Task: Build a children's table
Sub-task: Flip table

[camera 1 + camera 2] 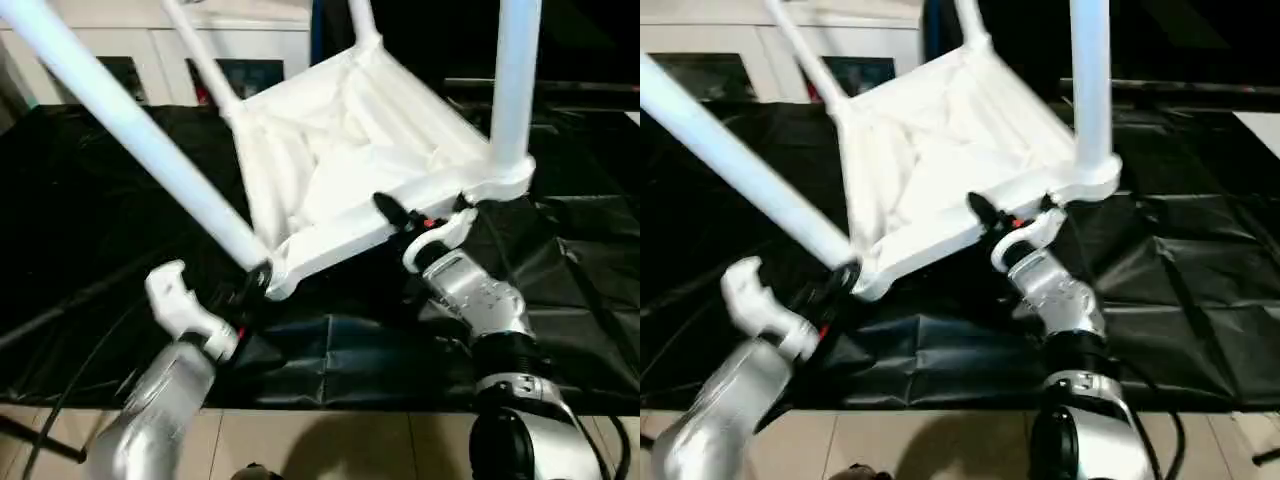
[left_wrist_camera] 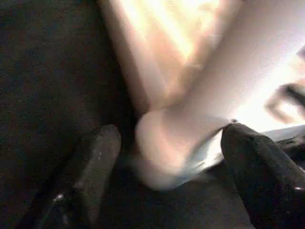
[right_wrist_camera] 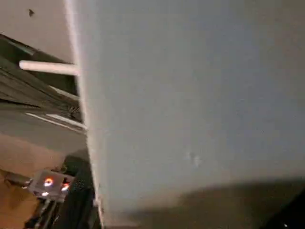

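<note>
1. No brand, label or readable writing shows anywhere on the parts or the robot.
2. The children's table [image 1: 340, 150] is upside down and tilted, its ribbed underside facing the camera, over a black sheet [image 1: 90, 220] that covers the work surface.
3. Four tube legs stand in the corner sockets: near-left leg [image 1: 140, 140], near-right leg [image 1: 513, 80], far-left leg [image 1: 200, 50] and far-right leg [image 1: 362, 20]. All four are cut off by the upper edge of the head views, so their free ends are hidden.
4. The left gripper [image 2: 167, 157] has its two black fingers [image 2: 90, 162] spread apart on either side of the near-left corner socket, where the leg enters; the wrist picture is blurred, so I cannot tell whether either finger touches it.
5. The right gripper [image 1: 415, 222] is clamped on the near edge of the tabletop, just left of the near-right socket.
6. In the right wrist view the white tabletop surface [image 3: 190, 95] blocks almost everything; only parts of its own fingers show there.
7. A white cabinet [image 1: 150, 50] with glass doors stands at the far left, partly hidden behind the legs.
</note>
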